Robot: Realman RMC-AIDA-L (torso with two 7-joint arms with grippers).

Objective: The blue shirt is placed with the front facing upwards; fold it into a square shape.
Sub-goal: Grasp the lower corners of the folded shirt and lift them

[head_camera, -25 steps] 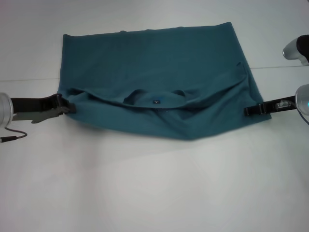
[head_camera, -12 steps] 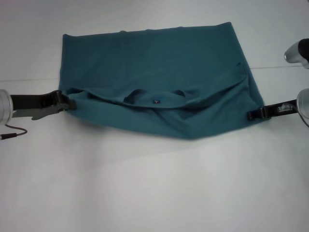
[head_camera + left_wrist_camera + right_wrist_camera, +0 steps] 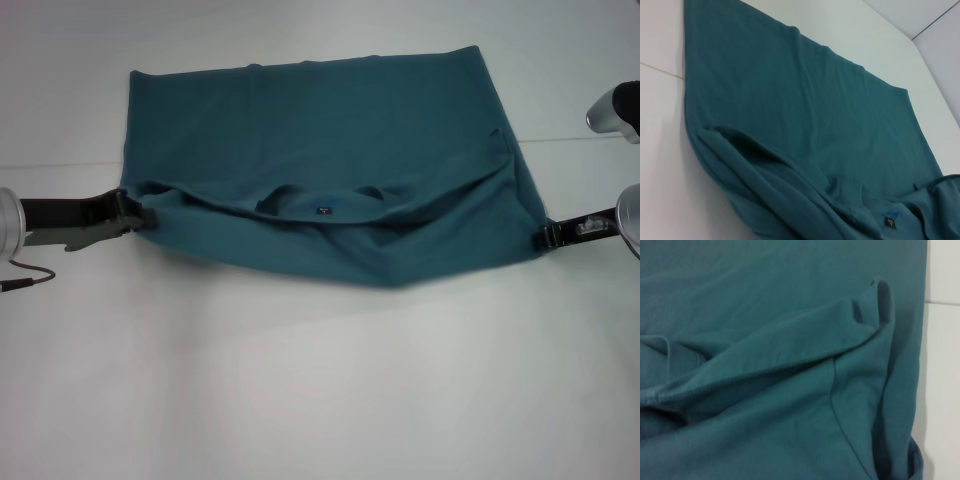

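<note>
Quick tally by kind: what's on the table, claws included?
Shirt: 1
Claws: 2, the left claw and the right claw
Total: 3

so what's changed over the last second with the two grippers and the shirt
The right gripper slid slightly outward to the robot's right and is closing at the blue shirt's right corner. The left gripper stayed at the shirt's left edge. The shirt, half folded on the table, kept its shape.
</note>
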